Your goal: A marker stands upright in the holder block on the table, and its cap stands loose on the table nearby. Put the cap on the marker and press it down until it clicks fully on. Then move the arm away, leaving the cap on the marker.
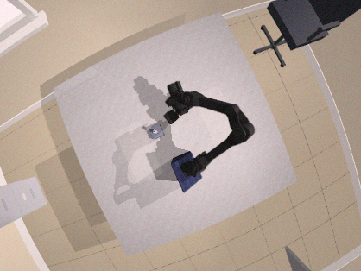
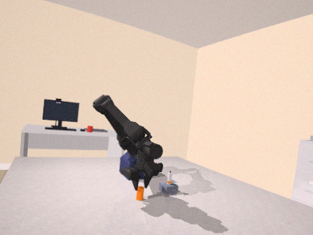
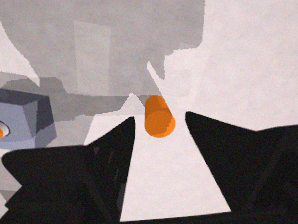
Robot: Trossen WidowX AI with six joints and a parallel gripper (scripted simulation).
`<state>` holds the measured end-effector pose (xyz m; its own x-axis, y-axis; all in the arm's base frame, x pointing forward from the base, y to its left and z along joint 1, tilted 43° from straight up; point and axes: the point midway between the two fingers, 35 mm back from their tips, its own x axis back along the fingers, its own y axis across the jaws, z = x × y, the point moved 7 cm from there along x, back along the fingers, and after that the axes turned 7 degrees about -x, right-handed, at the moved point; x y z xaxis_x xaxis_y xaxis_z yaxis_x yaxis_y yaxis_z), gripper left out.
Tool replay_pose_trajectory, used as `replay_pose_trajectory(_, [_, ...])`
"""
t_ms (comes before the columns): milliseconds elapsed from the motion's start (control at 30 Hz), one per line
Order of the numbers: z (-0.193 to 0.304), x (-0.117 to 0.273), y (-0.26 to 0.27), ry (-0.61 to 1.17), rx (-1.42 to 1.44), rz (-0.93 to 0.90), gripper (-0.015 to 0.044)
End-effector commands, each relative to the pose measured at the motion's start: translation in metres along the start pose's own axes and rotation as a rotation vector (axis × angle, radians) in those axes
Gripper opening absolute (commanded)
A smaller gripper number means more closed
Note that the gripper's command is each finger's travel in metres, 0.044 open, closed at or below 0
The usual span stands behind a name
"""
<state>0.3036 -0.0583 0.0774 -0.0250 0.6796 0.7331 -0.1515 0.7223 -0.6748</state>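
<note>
The orange cap (image 2: 140,194) (image 3: 159,120) stands upright on the table; the arm hides it in the top view. My gripper (image 2: 141,187) (image 3: 159,118) is open and empty, close above the cap, pointing down. In the wrist view the cap shows between and a little beyond the two fingertips, with a gap on each side. The marker (image 2: 170,177) stands upright in the grey-blue holder block (image 1: 156,131) (image 2: 168,188) (image 3: 44,120), white with an orange band low down and a dark tip on top. In the wrist view only part of the block and marker shows, at the left edge.
The dark blue arm base (image 1: 186,183) (image 2: 127,165) stands on the table (image 1: 242,173) (image 2: 56,202), behind the gripper in the exterior view. The holder block is to the right of the cap there. A desk with a monitor (image 2: 61,111) and a red mug (image 2: 90,129) is in the background.
</note>
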Motion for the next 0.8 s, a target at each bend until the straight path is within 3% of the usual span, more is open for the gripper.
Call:
replay_pose_trajectory(0, [0.002, -0.008, 0.001, 0.008, 0.009, 0.003, 0.0248])
replay_pose_trajectory(500, [0.003, -0.03, 0.001, 0.008, 0.009, 0.005, 0.0248])
replay_pose_trajectory(633, [0.003, -0.03, 0.001, 0.008, 0.009, 0.005, 0.0143])
replay_pose_trajectory(767, [0.003, -0.03, 0.001, 0.008, 0.009, 0.005, 0.0116])
